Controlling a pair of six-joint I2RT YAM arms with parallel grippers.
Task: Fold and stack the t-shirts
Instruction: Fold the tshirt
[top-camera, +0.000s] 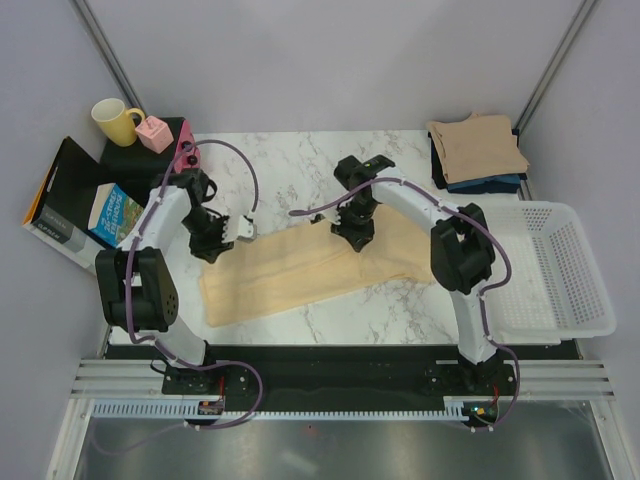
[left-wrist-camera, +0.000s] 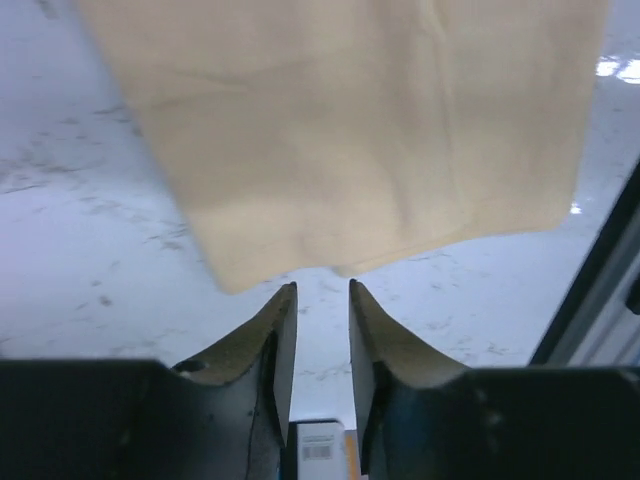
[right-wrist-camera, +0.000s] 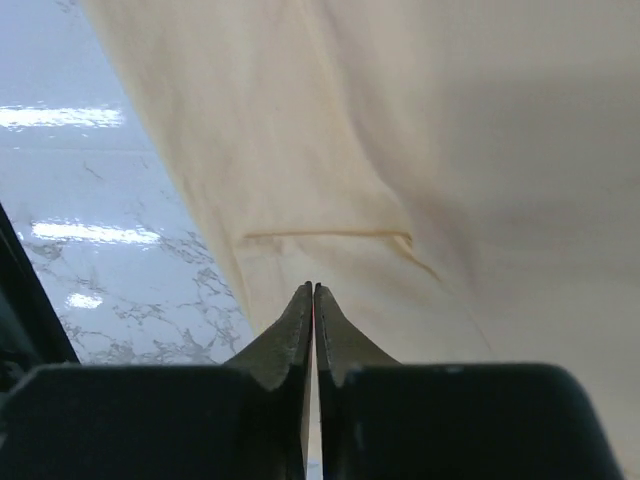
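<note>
While both of my arms reach out over the marble table (top-camera: 300, 160), a long cream shirt (top-camera: 290, 275) lies flat across its middle. It forms a wide band, slanting from the near left up toward the far right.

My left end effector (left-wrist-camera: 322, 288) sits low at the left end of that band, by its far edge. Its two fingers stand slightly apart with bare marble showing in the gap. From the left wrist view, the hem of the cream shirt lies just ahead of the fingertips and is not between them.

My right end effector (right-wrist-camera: 313, 288) hangs over the far edge of the band, near its middle. Its fingers are pressed together, tip against tip. From the right wrist view, cream cloth fills the space beneath and ahead of them, with a stitched seam line just beyond the tips. I cannot see any fabric pinched between them.

At the far right corner of the table sits a neat pile of folded shirts. A tan shirt (top-camera: 477, 145) is on top, and dark shirts (top-camera: 490, 184) show beneath it. A white mesh basket (top-camera: 560, 250) stands beside the table on the right, just in front of that pile. Off the far left corner, a yellow mug (top-camera: 115, 121) rests on a black stand.
</note>
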